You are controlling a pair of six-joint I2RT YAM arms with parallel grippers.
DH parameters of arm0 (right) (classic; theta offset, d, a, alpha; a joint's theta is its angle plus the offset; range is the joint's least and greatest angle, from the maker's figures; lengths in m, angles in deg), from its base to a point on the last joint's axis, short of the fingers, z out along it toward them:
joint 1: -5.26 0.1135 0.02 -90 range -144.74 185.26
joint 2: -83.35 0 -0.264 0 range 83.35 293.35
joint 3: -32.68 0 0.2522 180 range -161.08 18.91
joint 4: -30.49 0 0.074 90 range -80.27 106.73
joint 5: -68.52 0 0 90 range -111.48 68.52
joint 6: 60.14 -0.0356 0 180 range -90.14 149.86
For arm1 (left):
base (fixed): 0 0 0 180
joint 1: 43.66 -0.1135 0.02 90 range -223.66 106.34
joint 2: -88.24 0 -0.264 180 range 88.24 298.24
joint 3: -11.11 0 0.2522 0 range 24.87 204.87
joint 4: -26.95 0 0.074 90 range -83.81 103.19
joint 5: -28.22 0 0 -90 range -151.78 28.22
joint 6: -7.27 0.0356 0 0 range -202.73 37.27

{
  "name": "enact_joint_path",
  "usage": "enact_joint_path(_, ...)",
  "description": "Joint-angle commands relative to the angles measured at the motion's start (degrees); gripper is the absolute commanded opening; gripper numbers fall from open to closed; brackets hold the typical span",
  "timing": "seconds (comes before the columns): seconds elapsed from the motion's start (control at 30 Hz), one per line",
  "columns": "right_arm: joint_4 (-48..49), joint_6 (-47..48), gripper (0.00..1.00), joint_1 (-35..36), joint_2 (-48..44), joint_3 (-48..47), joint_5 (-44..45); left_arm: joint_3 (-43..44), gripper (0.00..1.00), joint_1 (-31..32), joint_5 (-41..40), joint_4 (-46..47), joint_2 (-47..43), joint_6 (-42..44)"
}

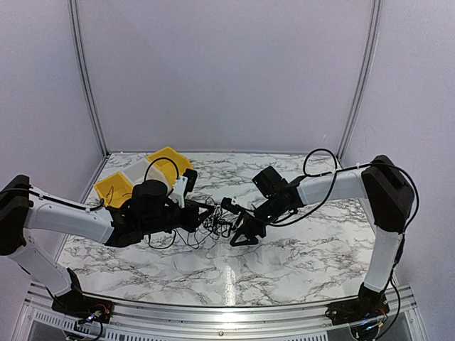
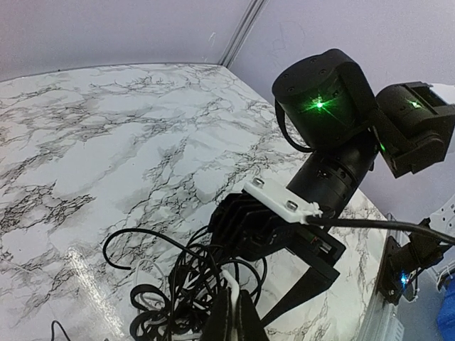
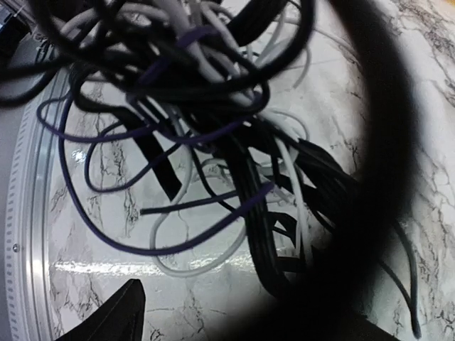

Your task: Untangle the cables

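Observation:
The cables (image 1: 217,224) lie as a tangled clump of thin black, white and purple wires on the marble table, between my two grippers. My left gripper (image 1: 204,213) reaches in from the left. In the left wrist view it (image 2: 236,312) is shut on a white strand that rises out of the cables (image 2: 178,284). My right gripper (image 1: 245,233) stands just right of the clump, open, with its jaws spread. In the right wrist view the cables (image 3: 213,142) fill the frame close up, one finger (image 3: 117,316) shows at the lower left, and a blurred dark loop hides the right side.
Two yellow bins (image 1: 114,186) (image 1: 170,162) and a white bin (image 1: 141,172) stand at the back left, behind the left arm. The right arm's own thick black cable (image 1: 320,160) loops above its forearm. A metal rail (image 1: 227,312) runs along the table's near edge.

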Motion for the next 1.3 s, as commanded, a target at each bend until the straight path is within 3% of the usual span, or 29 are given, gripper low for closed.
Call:
enact_joint_path(0.0, 5.51, -1.48, 0.83, 3.26, -2.61, -1.65, 10.96, -0.8, 0.0, -0.23, -1.01, 5.13, -0.5, -2.52)
enact_joint_path(0.03, 6.73, -2.36, 0.88, 4.24, -2.42, -1.95, 15.86, -0.86, 0.0, -0.24, -0.9, 5.49, -0.26, -2.82)
enact_joint_path(0.13, 8.28, -5.57, 0.9, 6.21, -1.19, -3.58, 30.02, -0.96, 0.0, -0.23, -0.79, 6.0, 0.27, -3.71)
enact_joint_path(0.4, 7.03, -4.25, 0.87, 6.17, -6.05, -2.17, 34.84, -2.19, 0.0, -0.48, -0.64, 6.25, -0.6, -4.15)
enact_joint_path(0.6, 9.17, 3.08, 0.93, 6.4, -10.62, 1.74, 27.9, -3.33, 0.0, -0.54, 5.63, 7.45, -1.85, -4.14)
enact_joint_path(0.87, 7.46, 7.47, 0.94, 7.77, -1.92, -1.26, 13.92, -4.93, 0.0, -0.58, 6.31, 9.67, -0.76, -4.37)
enact_joint_path(1.27, 13.79, 3.79, 0.43, 8.14, -0.05, 0.34, 13.69, -7.83, 0.0, -0.76, 5.78, 11.94, -0.81, -5.03)
